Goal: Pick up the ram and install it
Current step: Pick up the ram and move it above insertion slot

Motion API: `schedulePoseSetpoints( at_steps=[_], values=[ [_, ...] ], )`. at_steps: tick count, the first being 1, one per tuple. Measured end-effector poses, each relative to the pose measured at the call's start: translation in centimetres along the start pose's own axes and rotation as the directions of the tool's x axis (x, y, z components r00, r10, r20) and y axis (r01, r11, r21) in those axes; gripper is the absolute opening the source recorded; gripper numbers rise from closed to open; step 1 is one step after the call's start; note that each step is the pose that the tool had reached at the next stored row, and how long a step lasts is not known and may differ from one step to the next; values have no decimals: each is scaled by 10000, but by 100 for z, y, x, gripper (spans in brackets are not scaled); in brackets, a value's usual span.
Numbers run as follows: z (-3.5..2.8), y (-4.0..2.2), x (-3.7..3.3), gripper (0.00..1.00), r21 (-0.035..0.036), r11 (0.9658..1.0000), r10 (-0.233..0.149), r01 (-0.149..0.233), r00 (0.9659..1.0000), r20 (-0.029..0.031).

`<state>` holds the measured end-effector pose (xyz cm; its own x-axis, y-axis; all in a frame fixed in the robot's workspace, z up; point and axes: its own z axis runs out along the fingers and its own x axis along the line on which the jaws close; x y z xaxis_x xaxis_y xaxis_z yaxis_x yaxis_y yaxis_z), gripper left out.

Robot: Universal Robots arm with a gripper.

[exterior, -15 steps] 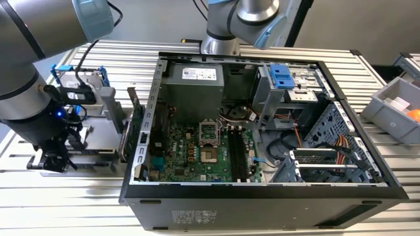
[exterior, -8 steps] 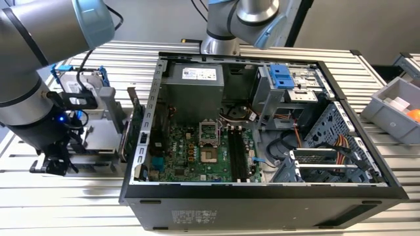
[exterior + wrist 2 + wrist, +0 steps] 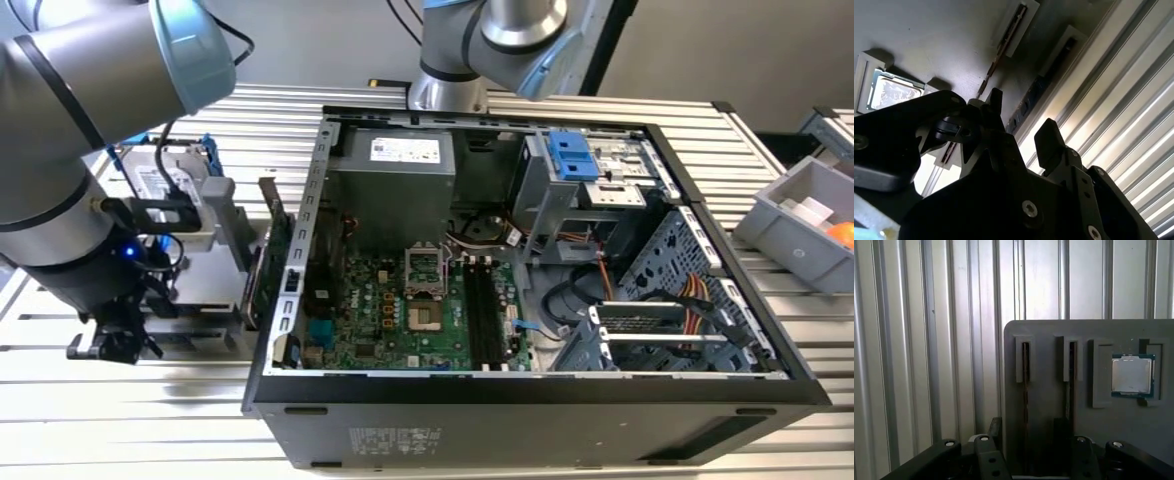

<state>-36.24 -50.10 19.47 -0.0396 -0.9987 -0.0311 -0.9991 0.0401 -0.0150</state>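
Gripper [image 3: 1028,426] straddles the ram [image 3: 1026,390]
Fingers [image 3: 1049,137] spread either side of it in its holder [image 3: 1049,332], at the case's [image 3: 534,405] nine o'clock, exterior view

Grey holder [image 3: 1049,335]; black gripper [image 3: 1028,440] — ribbed silver table [image 3: 919,340].

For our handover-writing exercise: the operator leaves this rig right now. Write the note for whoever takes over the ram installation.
Gripper: fingers open, one each side of the long, thin blue ram stick, not closed on it.
Ram: on edge in a slot of the flat grey holder plate, at the exterior view's left of the open black computer case.
Done: gripper placed over the ram.
Left: grasp, lift, install; the long black motherboard memory slots look empty.
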Motion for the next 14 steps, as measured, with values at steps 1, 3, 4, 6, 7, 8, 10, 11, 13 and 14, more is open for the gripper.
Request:
schedulePoseSetpoints(
  at_steps=[1,3,4,6,7,8,10,11,13,14],
  values=[
    [2,0,0,100,0,10000,0,0,10000,0],
    [3,0,0,100,-1,10000,0,0,10000,-1],
    [5,0,0,100,1,10000,0,0,10000,1],
    [5,0,0,100,1,10000,0,0,10000,1],
    [5,0,0,100,0,10000,0,0,10000,1],
    [6,0,0,100,1,10000,0,0,10000,1],
    [6,0,0,100,1,10000,0,0,10000,1],
    [6,0,0,100,1,10000,0,0,10000,1],
    [6,0,0,100,0,10000,0,0,10000,1],
    [6,0,0,100,0,10000,0,0,10000,1]
  ],
)
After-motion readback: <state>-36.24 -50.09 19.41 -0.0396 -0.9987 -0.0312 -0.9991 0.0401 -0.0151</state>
